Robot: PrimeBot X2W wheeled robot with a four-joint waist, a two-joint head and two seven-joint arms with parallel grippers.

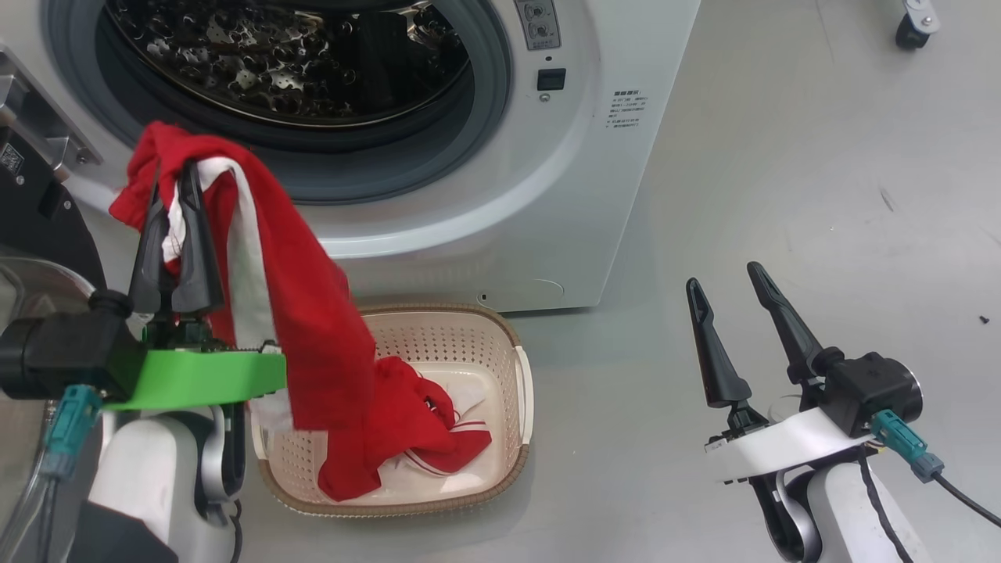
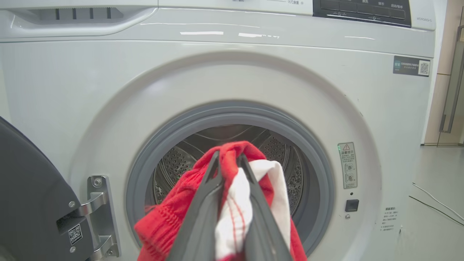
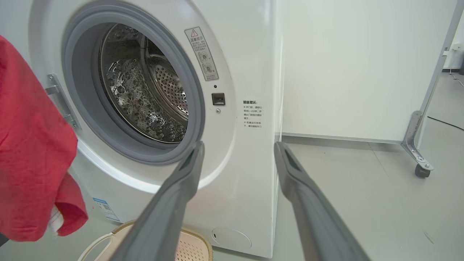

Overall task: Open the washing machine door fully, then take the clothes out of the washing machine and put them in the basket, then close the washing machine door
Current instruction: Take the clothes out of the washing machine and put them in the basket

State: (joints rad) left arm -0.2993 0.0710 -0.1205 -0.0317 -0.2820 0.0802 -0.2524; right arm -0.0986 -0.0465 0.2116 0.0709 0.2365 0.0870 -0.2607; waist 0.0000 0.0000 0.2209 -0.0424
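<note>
My left gripper (image 1: pixel 174 176) is shut on the clothes (image 1: pixel 313 313), a red garment with white trim, held up in front of the washing machine (image 1: pixel 500 234). The fabric drapes down to the right, its lower end hanging above the basket (image 1: pixel 522 391) on the floor below the drum opening. In the left wrist view the fingers (image 2: pixel 203 210) pinch red and white cloth (image 2: pixel 239 203) before the empty steel drum (image 2: pixel 304 174). The washing machine door (image 1: pixel 39 227) stands swung open at the far left. My right gripper (image 1: pixel 727 277) is open and empty, over the floor to the machine's right.
Bare grey floor (image 1: pixel 821 195) spreads to the right of the machine. A caster wheel (image 1: pixel 913 27) of a frame stands at the far right, seen also as a wheeled metal leg (image 3: pixel 420 159) beside a white wall panel. The door hinge (image 2: pixel 99 206) sits left of the opening.
</note>
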